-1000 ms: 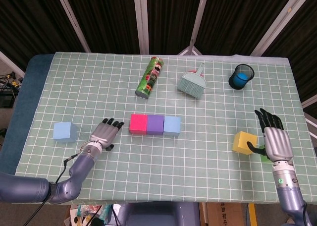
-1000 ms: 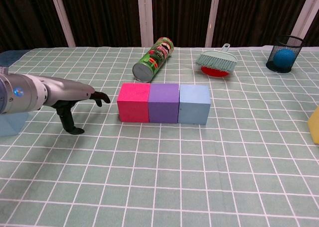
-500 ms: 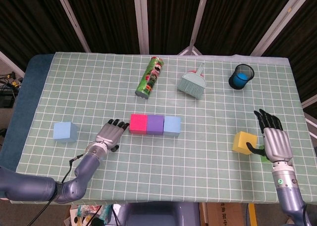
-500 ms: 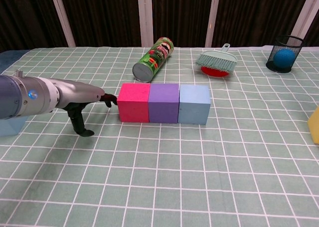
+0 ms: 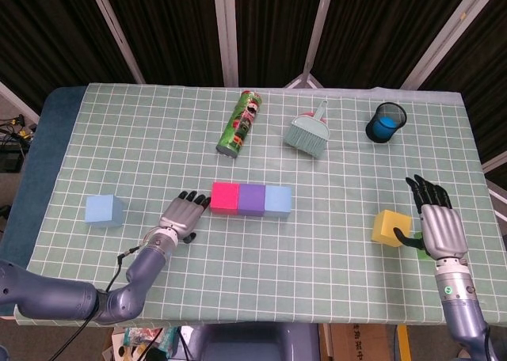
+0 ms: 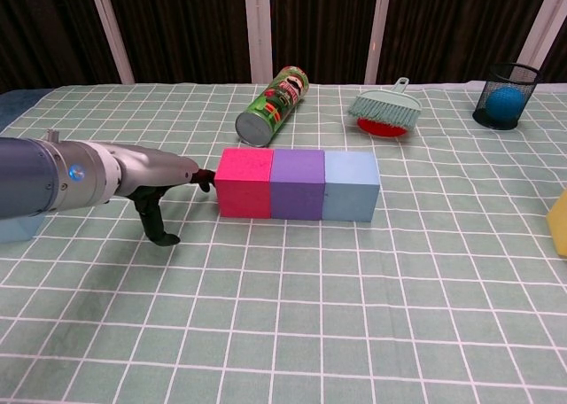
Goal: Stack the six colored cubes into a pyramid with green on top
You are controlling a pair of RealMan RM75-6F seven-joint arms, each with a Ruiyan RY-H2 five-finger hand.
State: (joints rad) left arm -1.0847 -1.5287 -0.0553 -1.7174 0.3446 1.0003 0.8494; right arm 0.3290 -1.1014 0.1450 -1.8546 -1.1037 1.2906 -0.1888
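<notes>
Pink (image 5: 224, 198), purple (image 5: 251, 199) and light-blue (image 5: 277, 201) cubes form a touching row mid-table. My left hand (image 5: 182, 214) lies flat with fingers stretched out, its fingertips (image 6: 205, 180) pressing the pink cube (image 6: 245, 182) on its left face; it holds nothing. A second light-blue cube (image 5: 104, 210) sits far left. At the right, the yellow cube (image 5: 391, 227) stands beside my right hand (image 5: 440, 222), which is spread open with its thumb close to the cube. A sliver of the green cube (image 5: 425, 248) shows behind that hand.
A green chips can (image 5: 239, 123) lies on its side behind the row. A teal brush with dustpan (image 5: 309, 131) and a black mesh cup holding a blue ball (image 5: 385, 123) stand at the back right. The checked tablecloth (image 5: 317, 258) covers the table.
My left hand slid right until its fingertips met the pink cube, and the row of three cubes shifted slightly right. The right hand stayed still.
</notes>
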